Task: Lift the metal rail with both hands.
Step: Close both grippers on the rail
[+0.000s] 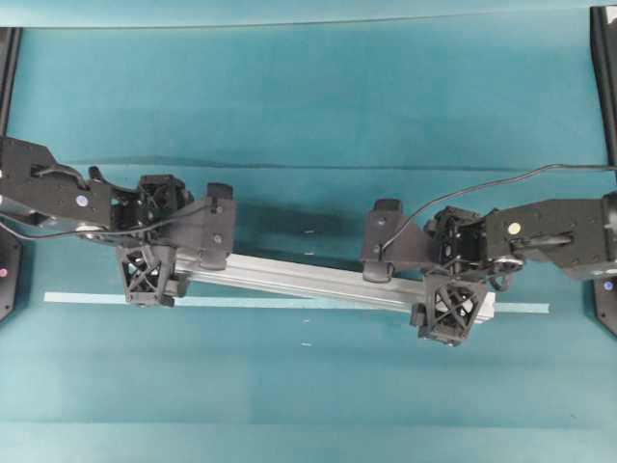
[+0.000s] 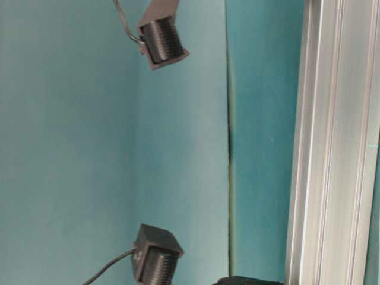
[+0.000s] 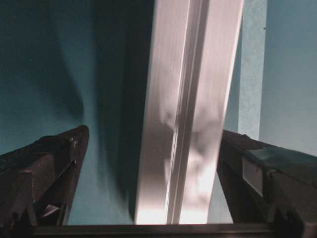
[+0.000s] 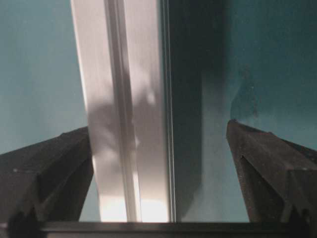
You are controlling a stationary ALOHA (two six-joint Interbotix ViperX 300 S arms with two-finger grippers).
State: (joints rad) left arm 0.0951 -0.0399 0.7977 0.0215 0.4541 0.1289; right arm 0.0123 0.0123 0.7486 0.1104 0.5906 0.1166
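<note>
The metal rail [image 1: 308,280] is a long grooved silver bar lying slantwise across the teal table. My left gripper [image 1: 152,239] stands open over its left end, one finger on each side. In the left wrist view the rail [image 3: 190,109] runs between the open fingers of the left gripper [image 3: 153,131], close to the right finger [image 3: 257,168], with a wide gap on the left. My right gripper [image 1: 451,272] straddles the right end, also open. In the right wrist view the rail [image 4: 126,109] lies beside the left finger [image 4: 49,168] of the right gripper [image 4: 158,128]. The table-level view shows the rail [image 2: 332,148] close up.
A thin pale-teal tape strip [image 1: 241,302] runs along the table partly under the rail and past both of its ends. Black arm bases stand at the left edge [image 1: 8,280] and right edge [image 1: 605,309]. Two black cylindrical arm parts [image 2: 163,38] hang above the table.
</note>
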